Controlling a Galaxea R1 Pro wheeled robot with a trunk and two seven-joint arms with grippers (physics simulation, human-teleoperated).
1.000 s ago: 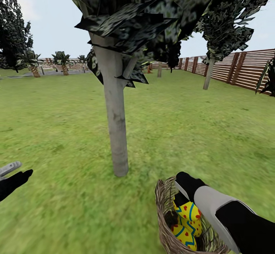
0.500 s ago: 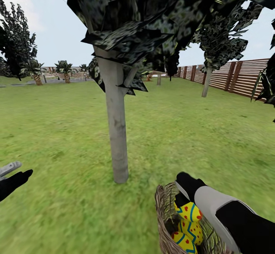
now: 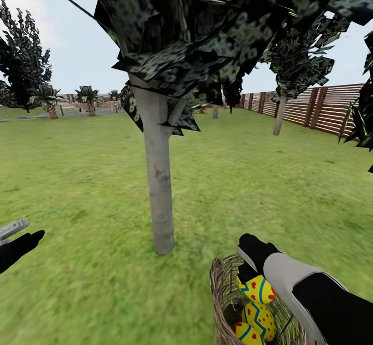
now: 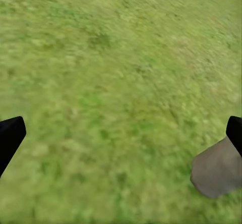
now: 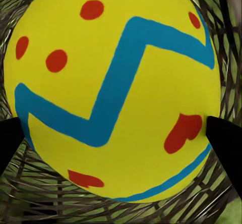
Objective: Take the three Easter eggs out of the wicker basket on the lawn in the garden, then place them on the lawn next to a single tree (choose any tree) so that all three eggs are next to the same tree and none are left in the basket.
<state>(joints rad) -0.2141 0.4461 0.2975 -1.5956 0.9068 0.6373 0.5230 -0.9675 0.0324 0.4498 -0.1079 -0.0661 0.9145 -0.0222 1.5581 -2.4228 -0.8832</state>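
My right gripper (image 3: 249, 274) reaches into the wicker basket (image 3: 221, 294) at the bottom of the head view and is shut on the top Easter egg (image 3: 257, 289). That yellow egg with its blue zigzag (image 5: 113, 90) sits between the two dark fingertips (image 5: 226, 141) in the right wrist view. Two more eggs (image 3: 260, 316) (image 3: 247, 333) lie lower in the basket. The tree (image 3: 160, 195) with the pale grey trunk stands on the lawn (image 3: 77, 189) just beyond and left of the basket. My left gripper (image 3: 15, 239) hangs open over bare grass (image 4: 116, 82).
The trunk's base (image 4: 218, 174) appears close to the left gripper's fingertip. A brown slat fence (image 3: 321, 108) runs along the right, with another grey-trunked tree (image 3: 280, 114) before it. Dark foliage (image 3: 207, 29) hangs overhead. Open grass spreads left of the trunk.
The whole head view has shifted: tree base and basket sit lower in the picture. The gripped egg kept its place with the right gripper, so it stands higher against the basket rim.
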